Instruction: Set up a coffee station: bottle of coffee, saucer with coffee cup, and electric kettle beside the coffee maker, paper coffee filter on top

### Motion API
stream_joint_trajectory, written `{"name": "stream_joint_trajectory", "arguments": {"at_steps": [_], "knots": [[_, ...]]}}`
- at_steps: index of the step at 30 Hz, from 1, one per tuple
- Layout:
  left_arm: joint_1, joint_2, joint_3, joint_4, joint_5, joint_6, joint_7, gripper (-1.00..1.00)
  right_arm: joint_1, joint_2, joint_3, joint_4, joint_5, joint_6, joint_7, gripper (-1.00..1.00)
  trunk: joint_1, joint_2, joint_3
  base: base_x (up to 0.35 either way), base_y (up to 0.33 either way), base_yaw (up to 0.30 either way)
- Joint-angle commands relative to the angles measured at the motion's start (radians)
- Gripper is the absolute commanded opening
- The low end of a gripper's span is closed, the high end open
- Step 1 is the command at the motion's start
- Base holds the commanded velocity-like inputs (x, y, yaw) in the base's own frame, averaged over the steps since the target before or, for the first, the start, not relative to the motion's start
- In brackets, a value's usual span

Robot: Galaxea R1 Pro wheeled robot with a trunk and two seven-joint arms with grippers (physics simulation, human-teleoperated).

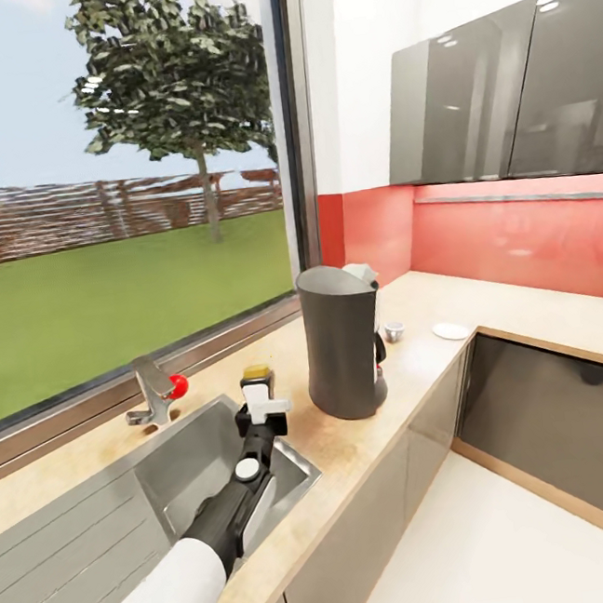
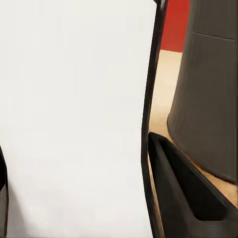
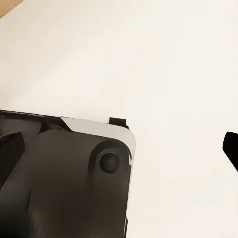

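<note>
The left gripper (image 1: 260, 402) is clamped around the bottle of coffee (image 1: 257, 379), just beside the coffee maker (image 1: 342, 342) on the kitchen countertop (image 1: 355, 441).

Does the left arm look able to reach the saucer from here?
Probably not: the left pincer holds the bottle near the sink, and the coffee maker stands between it and the far saucer.

My worktop (image 1: 355, 445) looks like pale matt wood grain; the sink (image 1: 184, 465) is brushed steel, the coffee maker (image 1: 342, 344) dull dark plastic, the backsplash (image 1: 520, 248) glossy red.
</note>
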Motion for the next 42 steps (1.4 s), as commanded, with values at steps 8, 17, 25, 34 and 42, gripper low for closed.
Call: {"name": "stream_joint_trajectory", "arguments": {"at_steps": [8,17,25,34,42], "knots": [[0.024,0.001,-0.006,-0.02,-0.001,0.025,0.007,-1.0,0.0,0.016,0.001,-0.008,-0.012,0.0,-0.008,1.0,0.0,-0.001,0.0,0.0,0.0,0.0],[0.025,0.002,-0.003,-0.024,-0.002,0.08,0.008,-1.0,0.0,0.021,0.003,-0.006,-0.012,0.0,-0.007,1.0,0.0,-0.001,0.0,0.023,-0.034,0.0],[0.025,0.002,-0.002,-0.024,-0.003,0.087,0.01,-1.0,0.0,0.021,0.004,-0.006,-0.012,0.0,-0.008,1.0,0.0,-0.001,0.002,0.039,-0.244,0.124],[0.025,0.002,-0.001,-0.024,-0.002,0.086,0.03,-1.0,0.0,0.022,0.004,-0.006,-0.011,0.0,-0.008,1.0,0.0,-0.001,0.007,0.001,-0.263,0.244],[0.025,0.011,-0.002,-0.017,-0.003,0.068,0.114,-1.0,0.0,0.022,0.005,-0.006,-0.01,0.0,-0.008,1.0,0.0,-0.001,0.012,0.0,-0.044,0.251]]}}
